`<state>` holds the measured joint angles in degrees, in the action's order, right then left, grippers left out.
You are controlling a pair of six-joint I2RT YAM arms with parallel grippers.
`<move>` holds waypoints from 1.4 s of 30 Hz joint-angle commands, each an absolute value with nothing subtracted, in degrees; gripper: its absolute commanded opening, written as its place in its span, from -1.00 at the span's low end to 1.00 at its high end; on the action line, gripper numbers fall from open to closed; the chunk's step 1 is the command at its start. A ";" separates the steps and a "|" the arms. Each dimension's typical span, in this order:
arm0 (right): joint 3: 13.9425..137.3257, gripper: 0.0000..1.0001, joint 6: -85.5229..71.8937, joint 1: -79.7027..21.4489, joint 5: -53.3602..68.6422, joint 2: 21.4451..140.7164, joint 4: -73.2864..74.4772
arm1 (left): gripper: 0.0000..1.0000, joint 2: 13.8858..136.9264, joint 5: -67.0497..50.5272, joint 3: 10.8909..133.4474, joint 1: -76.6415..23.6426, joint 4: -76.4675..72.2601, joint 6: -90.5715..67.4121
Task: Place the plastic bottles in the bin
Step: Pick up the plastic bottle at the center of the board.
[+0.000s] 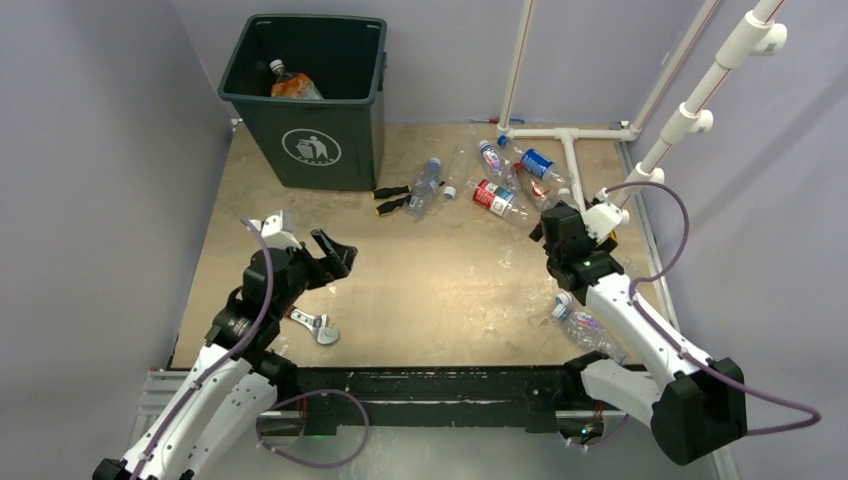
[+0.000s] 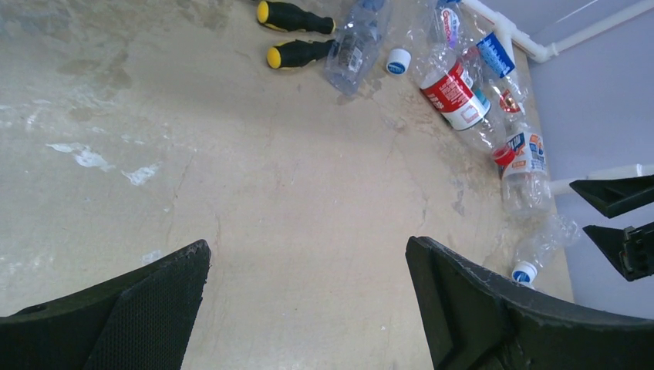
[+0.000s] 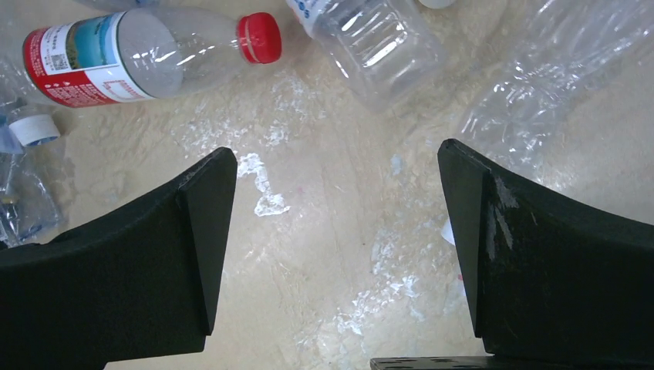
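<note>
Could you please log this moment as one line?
left end effector: open, empty | right end effector: open, empty | bin: one bottle inside | table: bottles scattered

left arm [image 1: 205, 400], right arm [image 1: 640, 315]: white shells, black joints | cables [image 1: 687, 225]: purple | jaws: black, wedge-shaped, textured faces

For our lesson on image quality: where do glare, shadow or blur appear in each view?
Top view: even light, the bin dark inside. Left wrist: bottles sharp, no strong glare. Right wrist: glints on the clear bottle, table sharp.
</note>
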<state>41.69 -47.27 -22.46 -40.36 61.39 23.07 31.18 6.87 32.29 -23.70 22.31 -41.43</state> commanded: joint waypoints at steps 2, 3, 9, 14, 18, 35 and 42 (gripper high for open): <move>38.69 0.98 -51.11 -20.61 -39.70 57.52 27.12 | 0.98 33.38 1.36 26.43 -23.91 12.86 -47.14; 38.49 0.98 -51.17 -20.62 -39.07 57.23 27.75 | 0.97 33.89 0.74 25.96 -23.91 11.74 -47.52; 39.93 0.98 -51.20 -20.74 -36.34 59.32 30.80 | 0.96 36.63 -3.82 21.43 -23.91 3.88 -50.63; 38.34 0.96 -49.09 -21.14 -32.02 60.99 23.87 | 0.94 38.81 -9.09 17.88 -23.93 -3.82 -54.21; 38.15 0.98 -44.05 -32.43 -35.18 60.50 11.49 | 0.93 37.52 -9.71 18.40 -23.99 -1.37 -53.60; 53.08 0.98 -18.44 -29.83 -44.51 92.47 -18.85 | 0.92 36.72 -7.92 20.04 -23.99 3.36 -50.50; 57.32 0.98 -12.17 -24.82 -36.90 100.89 -22.99 | 0.92 37.00 -7.21 19.84 -23.99 3.59 -49.41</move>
<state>54.19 -18.17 -26.20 -40.88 98.06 -17.80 36.88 -7.40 18.11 -23.77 4.40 -51.24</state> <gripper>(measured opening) 0.987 0.965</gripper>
